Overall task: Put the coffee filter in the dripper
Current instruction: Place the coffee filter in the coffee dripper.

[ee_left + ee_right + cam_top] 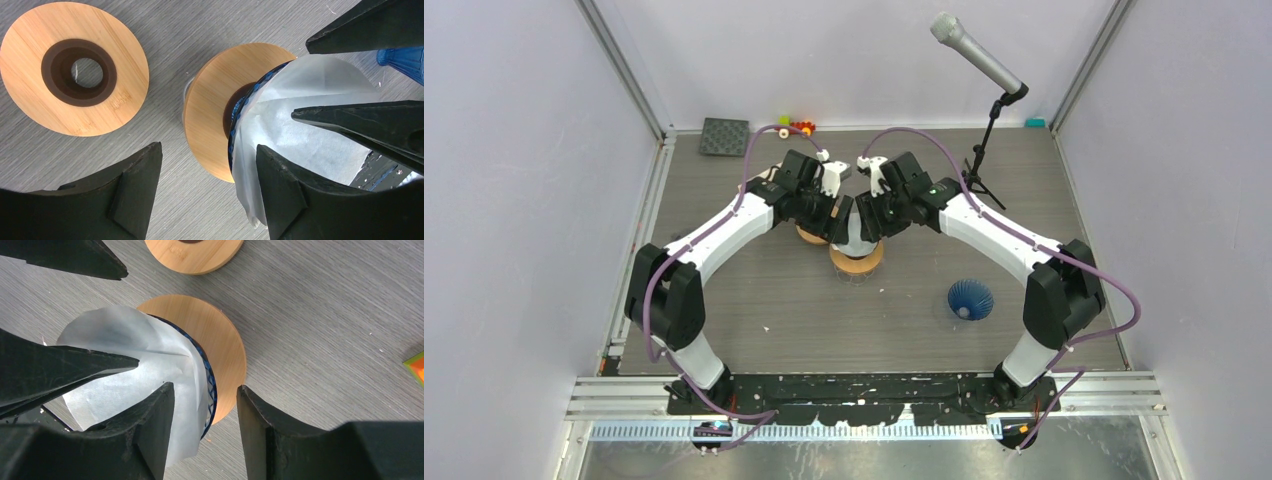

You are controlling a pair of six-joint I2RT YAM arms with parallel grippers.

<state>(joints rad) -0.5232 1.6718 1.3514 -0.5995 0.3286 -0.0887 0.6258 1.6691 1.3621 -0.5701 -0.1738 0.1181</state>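
One filter (130, 355) in one dripper (209, 380) (a second dripper (970, 299) apart) — both pairs of jaws spread, empty.

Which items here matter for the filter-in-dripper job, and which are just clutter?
Job:
coffee filter
dripper

Clutter:
spare wooden base
loose blue cone
microphone
black tile
small toys

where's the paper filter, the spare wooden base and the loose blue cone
paper filter (150, 337): right wrist view, white inner face
spare wooden base (27, 87): left wrist view, bamboo left of hole
loose blue cone (970, 298): top view, ribbed cone's middle
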